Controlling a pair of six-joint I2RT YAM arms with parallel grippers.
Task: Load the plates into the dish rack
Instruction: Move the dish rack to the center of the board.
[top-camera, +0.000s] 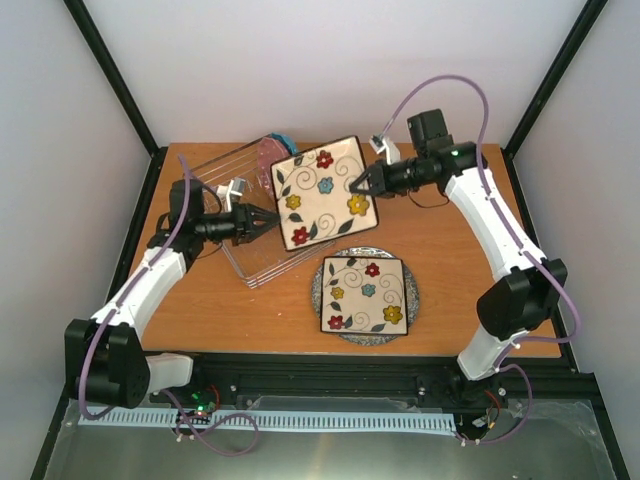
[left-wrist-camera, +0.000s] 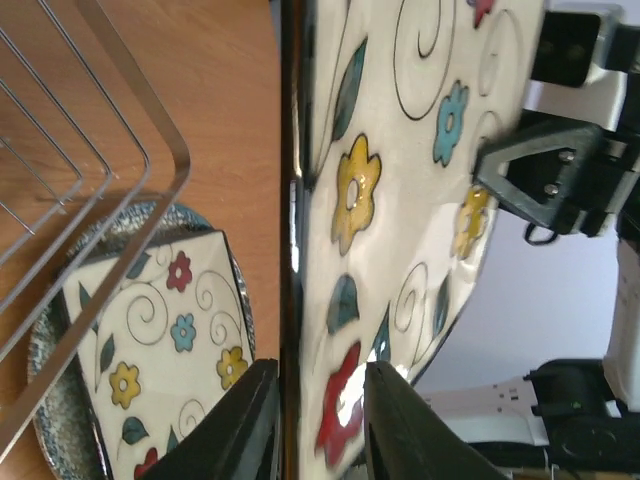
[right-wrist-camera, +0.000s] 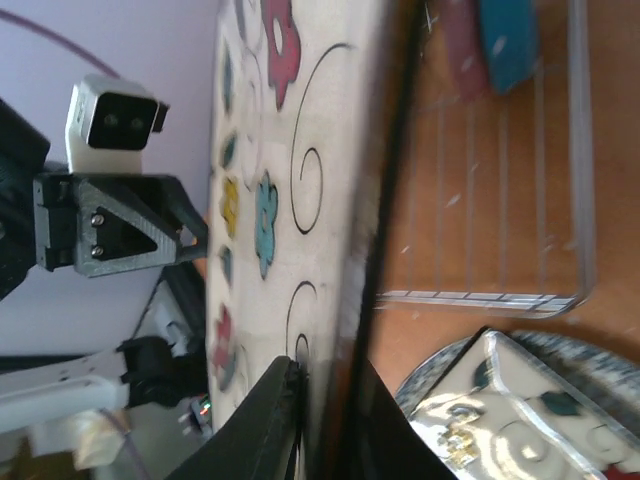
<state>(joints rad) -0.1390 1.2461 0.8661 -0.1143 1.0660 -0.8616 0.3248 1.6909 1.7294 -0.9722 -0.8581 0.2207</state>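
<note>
A large square cream plate with coloured flowers and a dark rim hangs tilted in the air over the near right end of the silver wire dish rack. My left gripper is letting go of its lower left rim and my right gripper grips its right rim. In the left wrist view the plate sits between my fingers. In the right wrist view my jaws clamp its rim. A second square flowered plate lies on the round grey speckled plate.
A blue plate and a pink one stand at the far end of the rack. The stacked plates lie on the table just right of the rack's near corner. Black frame posts stand at the table's back corners.
</note>
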